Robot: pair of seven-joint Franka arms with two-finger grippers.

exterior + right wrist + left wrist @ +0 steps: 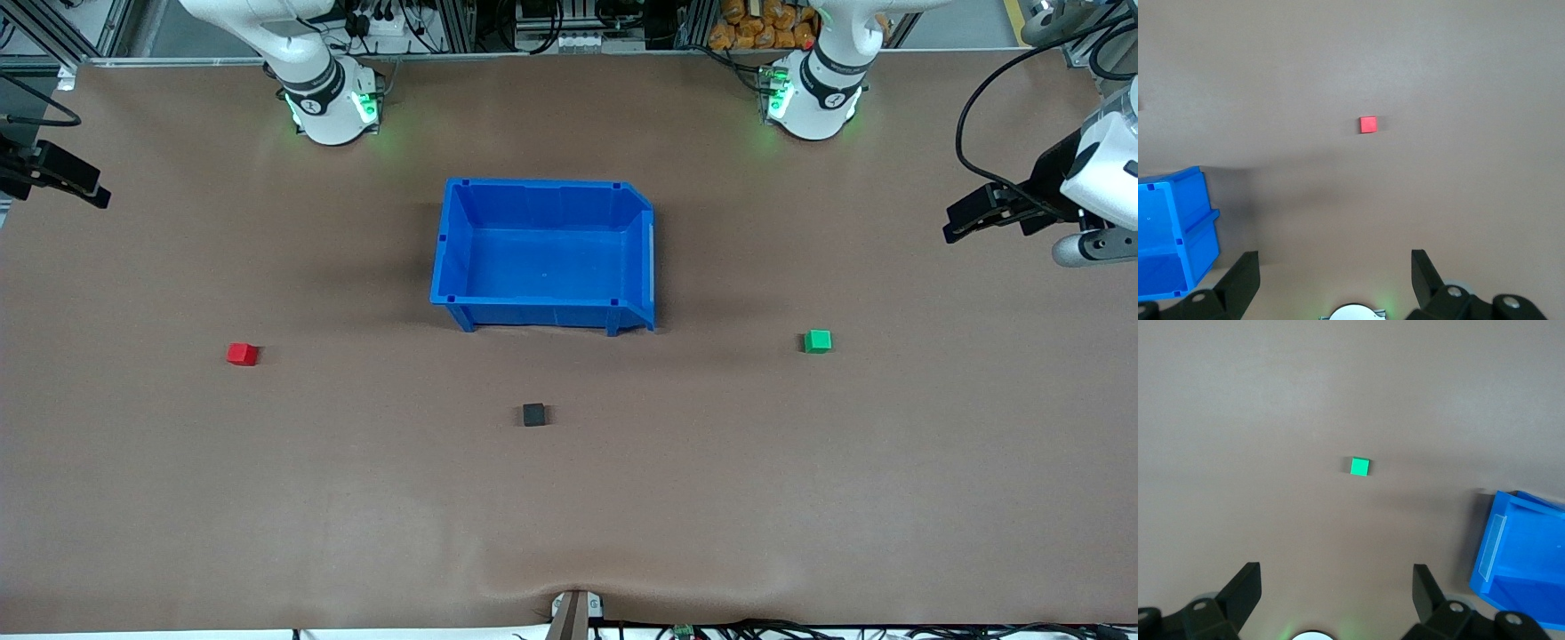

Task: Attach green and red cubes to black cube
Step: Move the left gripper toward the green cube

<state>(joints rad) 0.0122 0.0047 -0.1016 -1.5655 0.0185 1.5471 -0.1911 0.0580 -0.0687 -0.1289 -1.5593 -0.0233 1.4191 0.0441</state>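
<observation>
Three cubes lie well apart on the brown desk [569, 516]: black cube [533, 414] nearest the front camera, then red cube [242, 354] toward the right arm's end and green cube [817, 341] toward the left arm's end. Farther back sits the blue bin [544, 258], upright. Left gripper [978, 218] and right gripper [67, 182] hang high over the desk's ends, fingers spread wide, empty.
</observation>
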